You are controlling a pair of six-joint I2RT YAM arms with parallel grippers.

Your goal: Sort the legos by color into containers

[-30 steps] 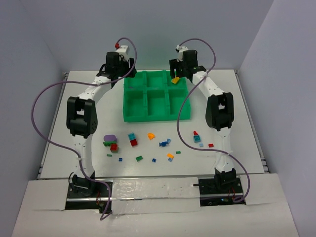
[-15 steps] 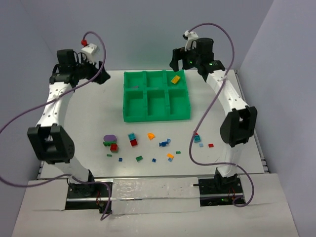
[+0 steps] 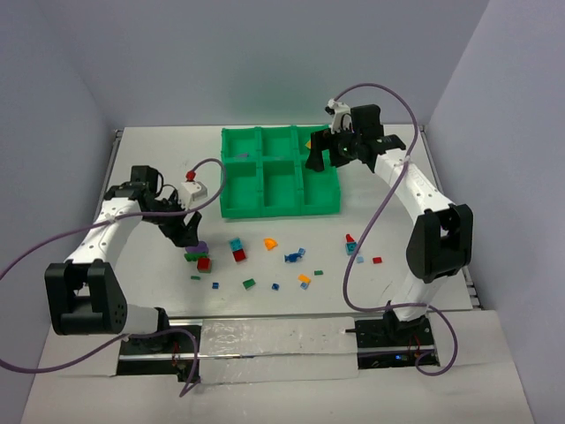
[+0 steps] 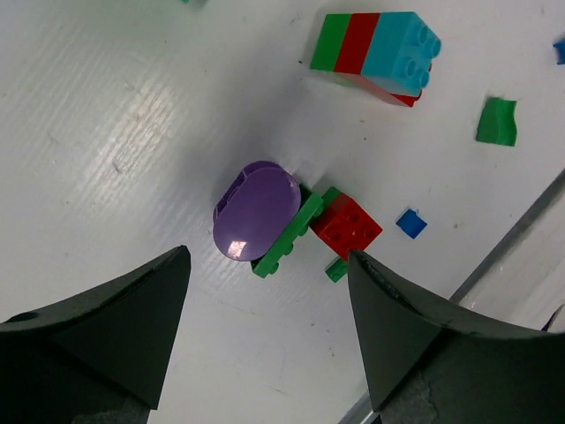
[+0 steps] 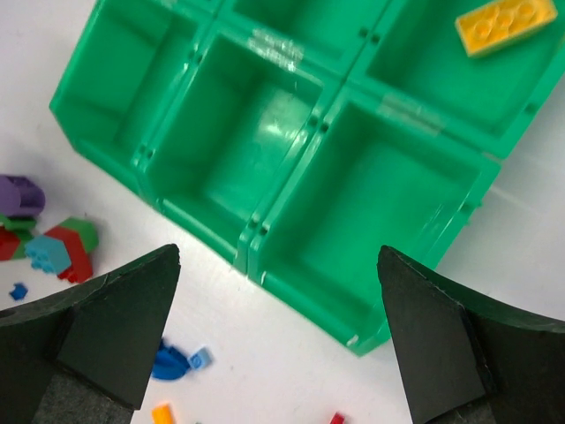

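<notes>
In far-R compt of green tray (image 5: pixel 305 296): 1 yellow lego (image 5: pixel 506 26), lying flat.

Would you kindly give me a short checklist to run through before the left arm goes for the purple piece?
1. Left fingers open: ok, apart and holding nothing.
2. Purple piece between them: ok, roughly centred.
3. Purple piece free of neighbours: not ok, it touches a green plate, with a red brick against that.
4. Pieces clipped together: cannot tell.
5. Right fingers out of the way: ok, open over the tray, holding nothing.
6. Free compartment: ok, the near row is empty; a yellow brick lies in a far one.
</notes>
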